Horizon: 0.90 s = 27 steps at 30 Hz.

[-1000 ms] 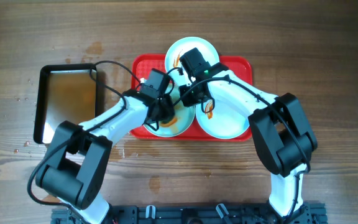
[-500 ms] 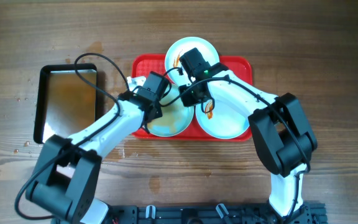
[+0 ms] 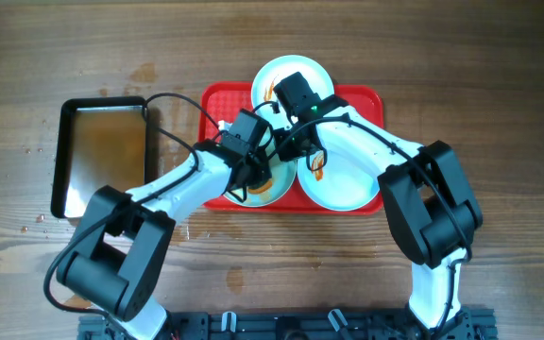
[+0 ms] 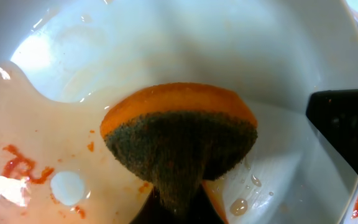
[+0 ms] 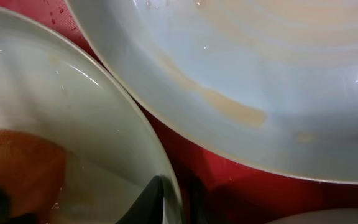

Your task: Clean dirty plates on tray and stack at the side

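Three white plates lie on the red tray (image 3: 371, 99). My left gripper (image 3: 253, 168) is shut on an orange sponge with a dark scouring face (image 4: 179, 137), pressed onto the front-left plate (image 3: 272, 192). That plate (image 4: 229, 43) is wet with orange-tinted water and red sauce specks. My right gripper (image 3: 286, 151) is part open around this plate's right rim, one dark finger (image 5: 160, 199) inside it. The front-right plate (image 3: 343, 184) carries an orange-red smear. The far plate (image 3: 277, 77) shows sauce at its left edge.
A black-rimmed metal pan (image 3: 102, 156) sits left of the tray on the wooden table. In the right wrist view a neighbouring plate (image 5: 260, 62) lies close to the front-left plate's rim, with a strip of red tray (image 5: 229, 186) between. Both arms cross over the tray's middle.
My left gripper swept the sponge to the left and far side of the plate, then back right toward its middle. The right gripper has held still on the rim.
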Available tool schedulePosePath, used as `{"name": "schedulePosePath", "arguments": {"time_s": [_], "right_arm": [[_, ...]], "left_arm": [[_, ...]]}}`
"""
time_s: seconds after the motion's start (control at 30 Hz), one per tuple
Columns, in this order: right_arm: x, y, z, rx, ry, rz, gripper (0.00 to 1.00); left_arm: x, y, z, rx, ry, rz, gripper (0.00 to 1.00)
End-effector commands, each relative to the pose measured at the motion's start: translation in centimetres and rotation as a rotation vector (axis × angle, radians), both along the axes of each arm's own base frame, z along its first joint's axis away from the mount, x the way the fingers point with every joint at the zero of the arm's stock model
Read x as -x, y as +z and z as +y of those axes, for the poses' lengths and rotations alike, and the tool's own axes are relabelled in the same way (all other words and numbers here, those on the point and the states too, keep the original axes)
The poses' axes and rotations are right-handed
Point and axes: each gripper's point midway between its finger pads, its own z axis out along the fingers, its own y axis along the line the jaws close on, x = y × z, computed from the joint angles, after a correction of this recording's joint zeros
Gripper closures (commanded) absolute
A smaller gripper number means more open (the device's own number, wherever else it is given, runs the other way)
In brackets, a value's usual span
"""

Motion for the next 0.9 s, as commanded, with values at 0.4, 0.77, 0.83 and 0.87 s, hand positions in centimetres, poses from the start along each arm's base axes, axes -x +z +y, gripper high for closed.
{"name": "schedulePosePath", "arguments": {"time_s": [0.4, 0.77, 0.83, 0.87], "right_arm": [[0.6, -2.1, -1.1, 0.056, -0.011, 0.038, 0.84], [0.6, -2.1, -1.1, 0.056, -0.011, 0.038, 0.84], [0.5, -2.1, -1.1, 0.056, -0.011, 0.038, 0.83], [0.5, -2.1, -1.1, 0.056, -0.011, 0.038, 0.83]], "left_arm": [[1.5, -1.6, 8.5, -0.495, -0.071, 0.010, 0.96], [-0.9, 3.3, 7.0, -0.425, -0.071, -0.130, 0.96], [-0.7, 3.1, 6.2, -0.377, -0.086, -0.113, 0.96], [-0.4, 2.8, 5.8, -0.353, -0.095, -0.100, 0.96]]}}
